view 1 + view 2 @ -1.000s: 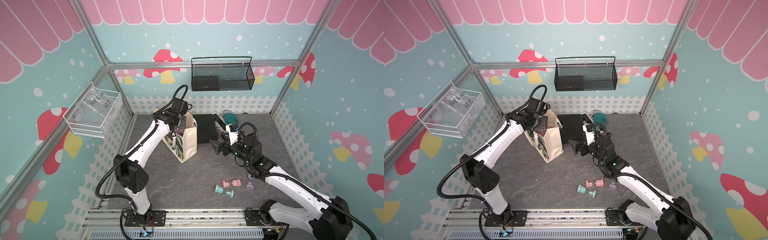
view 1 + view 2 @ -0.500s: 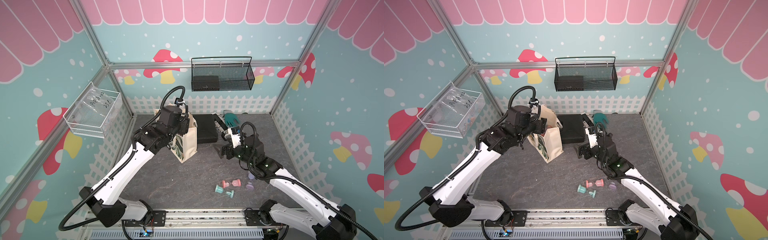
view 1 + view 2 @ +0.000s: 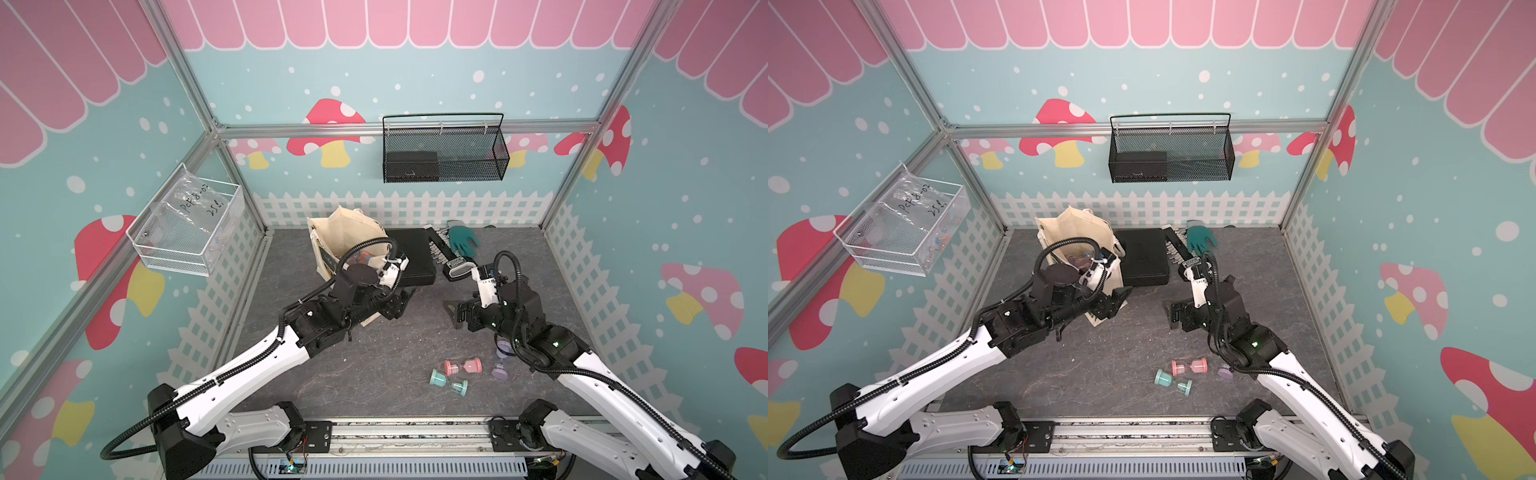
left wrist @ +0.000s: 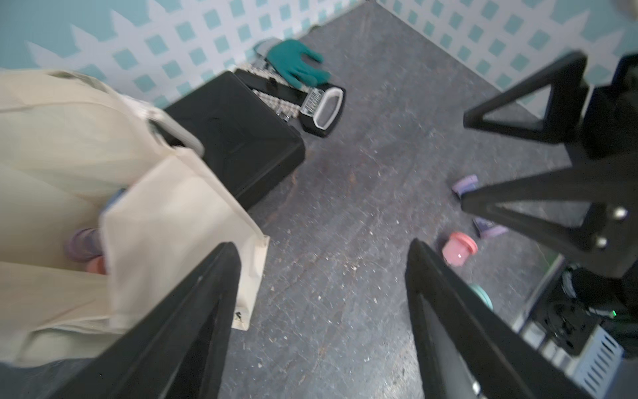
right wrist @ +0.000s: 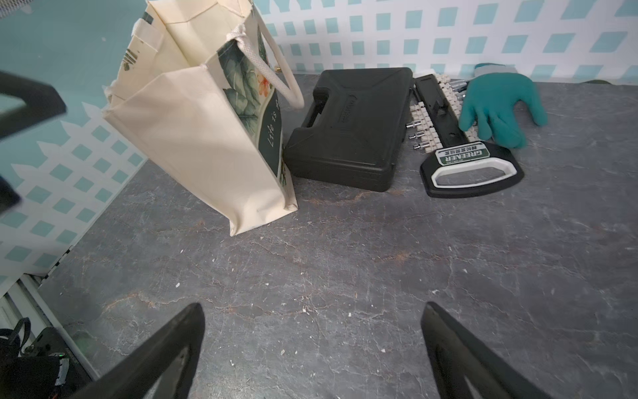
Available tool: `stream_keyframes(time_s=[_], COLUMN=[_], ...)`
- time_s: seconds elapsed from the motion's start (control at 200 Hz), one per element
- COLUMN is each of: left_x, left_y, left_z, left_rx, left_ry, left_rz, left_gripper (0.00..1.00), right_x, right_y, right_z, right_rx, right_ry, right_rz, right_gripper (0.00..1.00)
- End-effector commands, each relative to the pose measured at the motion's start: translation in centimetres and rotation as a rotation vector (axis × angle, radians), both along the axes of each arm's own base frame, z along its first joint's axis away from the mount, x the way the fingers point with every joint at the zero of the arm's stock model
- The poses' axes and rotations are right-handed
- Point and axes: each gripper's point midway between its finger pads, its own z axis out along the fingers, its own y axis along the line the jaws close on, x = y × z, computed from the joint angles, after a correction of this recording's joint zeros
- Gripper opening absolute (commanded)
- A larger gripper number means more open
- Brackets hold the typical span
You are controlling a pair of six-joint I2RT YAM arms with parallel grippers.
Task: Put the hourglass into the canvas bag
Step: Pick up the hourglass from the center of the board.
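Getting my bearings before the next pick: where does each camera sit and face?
Both top views: high above the base, looking down on left arm, right arm, canvas bag.
Left wrist: behind the open left gripper, facing the bag and pink hourglass.
Right wrist: behind the open right gripper, facing bag, black case.
Shared: the bag.

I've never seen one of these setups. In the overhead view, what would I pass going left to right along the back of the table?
canvas bag → black case → green glove
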Motion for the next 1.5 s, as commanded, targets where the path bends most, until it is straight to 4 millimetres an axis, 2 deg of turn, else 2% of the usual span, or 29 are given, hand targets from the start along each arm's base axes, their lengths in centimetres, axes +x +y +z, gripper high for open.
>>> stream_keyframes(time_s=[0.0, 0.235, 0.48, 0.635, 0.73, 0.88, 1.016, 1.161, 1.496], left_x=[-1.4, -5.2, -9.5, -10.7, -11.5, -11.9, -12.6, -12.1, -12.0], left_y=[-3.4, -7.0, -7.7, -7.4, -8.2, -9.4, -10.2, -10.6, -11.8], left_z=[-0.2, -6.7, -12.7, -15.9, -17.3, -20.6, -22.1, -24.1, -26.2], left_rx=[-0.073, -0.008, -0.019, 0.019, 0.036, 0.099, 0.098, 0.124, 0.139], left_ry=[-0.031, 0.05, 0.17, 0.232, 0.261, 0.279, 0.292, 0.304, 0.339], left_rz=[-0.153, -0.347, -0.485, -0.489, -0.51, -0.506, -0.53, -0.511, -0.529], left_gripper=[0.75, 0.76, 0.76, 0.76, 0.76, 0.76, 0.76, 0.77, 0.76], right_x=[-1.1, -2.8, -3.9, -4.3, -4.4, -4.6, -4.8, -4.7, -4.6], right_y=[-2.1, -4.0, -4.0, -3.5, -3.3, -3.4, -3.3, -3.6, -3.9], right_z=[-0.9, -1.6, -2.6, -3.5, -4.1, -5.5, -5.9, -6.2, -6.6], right_rx=[-0.021, -0.04, -0.038, -0.038, -0.044, -0.06, -0.058, -0.049, -0.042], right_ry=[0.063, 0.116, 0.148, 0.171, 0.192, 0.215, 0.241, 0.247, 0.248], right_rz=[-0.083, -0.133, -0.107, -0.07, -0.06, -0.06, -0.059, -0.084, -0.112], right_gripper=[1.0, 1.0, 1.0, 1.0, 1.0, 1.0, 1.0, 1.0, 1.0])
